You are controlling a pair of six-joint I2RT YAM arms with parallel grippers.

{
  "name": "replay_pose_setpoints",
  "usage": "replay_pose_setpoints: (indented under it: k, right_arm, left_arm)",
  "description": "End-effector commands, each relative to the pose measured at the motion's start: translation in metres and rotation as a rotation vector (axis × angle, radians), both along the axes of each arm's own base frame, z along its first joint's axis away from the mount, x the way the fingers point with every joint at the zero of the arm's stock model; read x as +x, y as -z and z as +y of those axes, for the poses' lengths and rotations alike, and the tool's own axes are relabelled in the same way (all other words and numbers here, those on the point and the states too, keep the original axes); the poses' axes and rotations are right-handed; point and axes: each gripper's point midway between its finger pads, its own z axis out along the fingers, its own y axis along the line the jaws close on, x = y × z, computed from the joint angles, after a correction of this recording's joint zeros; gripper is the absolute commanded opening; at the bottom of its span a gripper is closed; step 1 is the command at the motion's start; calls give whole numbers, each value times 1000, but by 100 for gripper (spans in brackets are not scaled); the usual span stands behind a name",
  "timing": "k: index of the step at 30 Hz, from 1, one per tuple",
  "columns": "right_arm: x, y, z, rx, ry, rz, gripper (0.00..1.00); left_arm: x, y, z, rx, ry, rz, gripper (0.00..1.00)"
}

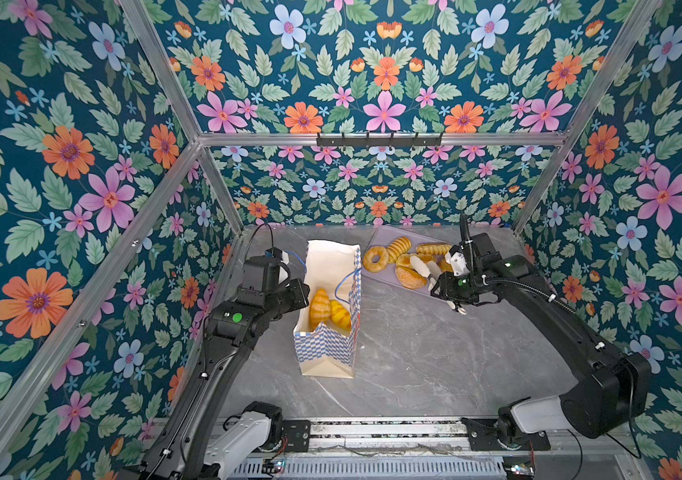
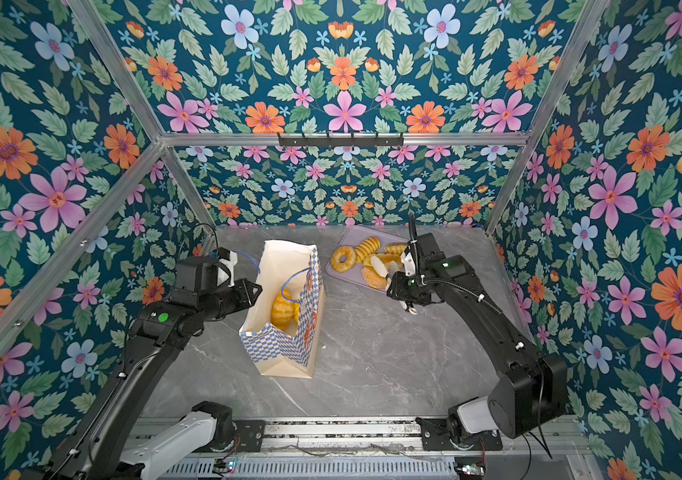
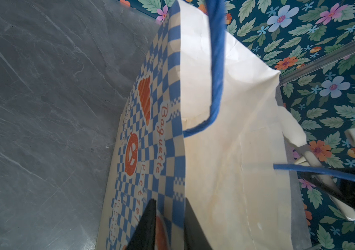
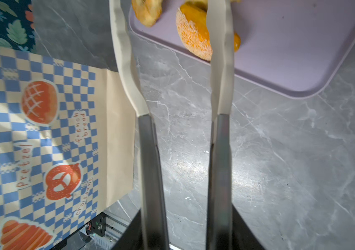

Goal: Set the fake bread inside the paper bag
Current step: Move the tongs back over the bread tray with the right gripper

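We count two croissants (image 1: 320, 309) already inside upright paper bag (image 1: 327, 353). About five fake bread (image 1: 375, 258) pieces left on tray (image 4: 302, 54), 2 o'clock from bag. Our right gripper (image 1: 424, 268) spread, empty, over seeded bun (image 1: 410, 277). Our left gripper (image 1: 285, 259) at bag's 10 o'clock rim; whether it pinches, we cannot tell.

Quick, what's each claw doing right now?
Left gripper: closed on the rim of the paper bag.
Right gripper: open, empty, over the lilac tray.
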Motion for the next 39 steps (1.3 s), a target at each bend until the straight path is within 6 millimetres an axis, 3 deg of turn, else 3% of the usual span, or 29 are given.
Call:
replay_pose_setpoints:
  k: [1,7,17,20,26,33,39]
  right_arm:
    - [-4,10,7,34,-18,38,45]
    - [2,23,12,78,14,61,45]
    - [4,47,-19,-142,-40,66,45]
    - [0,45,-20,-206,-84,43,45]
    - [-1,39,-16,-498,-227,-17,45]
    - [9,39,-23,-764,-317,-3,44]
    - [15,34,-14,-854,-403,-21,44]
  left_arm:
    - [3,-4,-1,-7,-1,-21,23]
    - [3,-2,-1,-4,1,-20,23]
    - [2,-3,-1,-6,2,-24,23]
    - [2,-2,0,-3,2,-22,23]
    - [2,-1,0,1,6,-22,23]
    - [3,-1,-2,-4,15,-25,23]
    - [4,-1,-4,-8,22,-28,23]
